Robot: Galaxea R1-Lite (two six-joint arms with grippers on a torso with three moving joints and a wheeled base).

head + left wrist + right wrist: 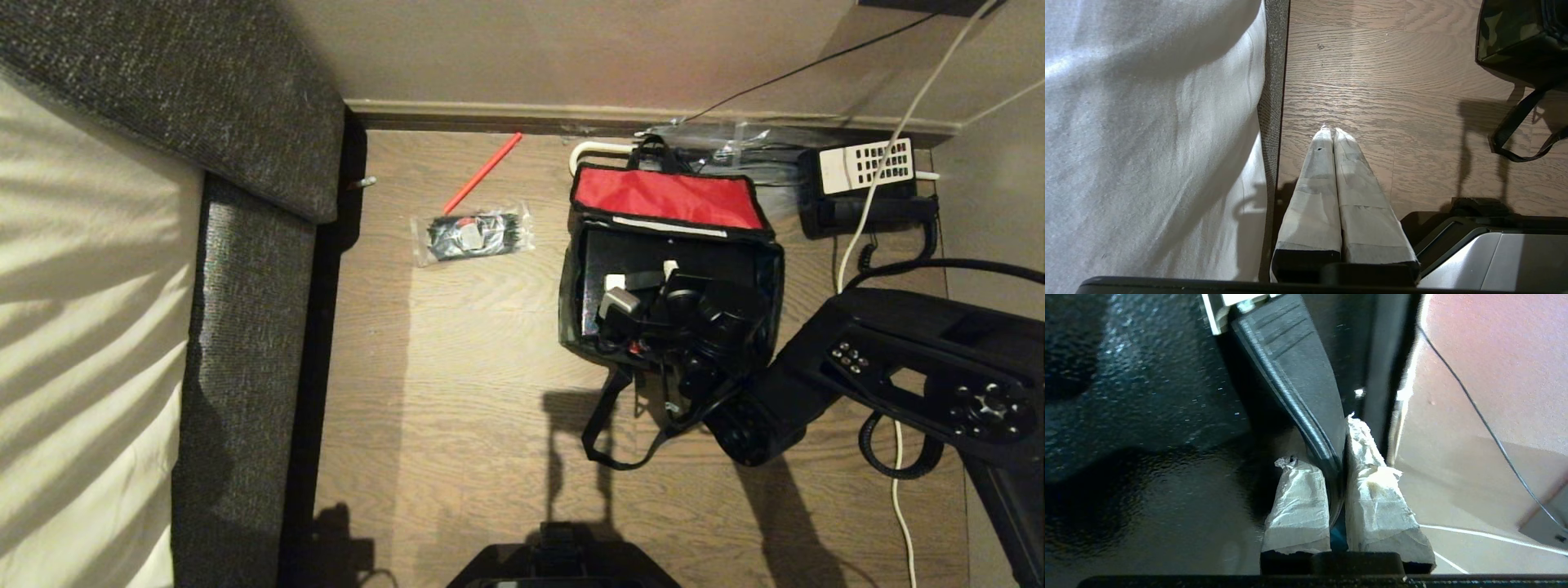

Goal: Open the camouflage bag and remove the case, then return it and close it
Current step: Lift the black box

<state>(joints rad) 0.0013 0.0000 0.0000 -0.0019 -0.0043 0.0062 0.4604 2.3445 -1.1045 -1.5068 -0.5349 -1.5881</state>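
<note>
Pinching one case (pixel 653 261) handle (pixel 1298 384), right hand (pixel 1336 457) inside one camouflage bag (pixel 571 327), left hand (pixel 1332 132) pressed together.

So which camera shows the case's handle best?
The right wrist view: the handle fills the frame close up, pinched between the right gripper's fingers, with the case glossy beside it. The head view shows only its pale ends and part of its dark strap, the arm hiding the rest. The left wrist view misses it, catching just a corner of the bag.
</note>
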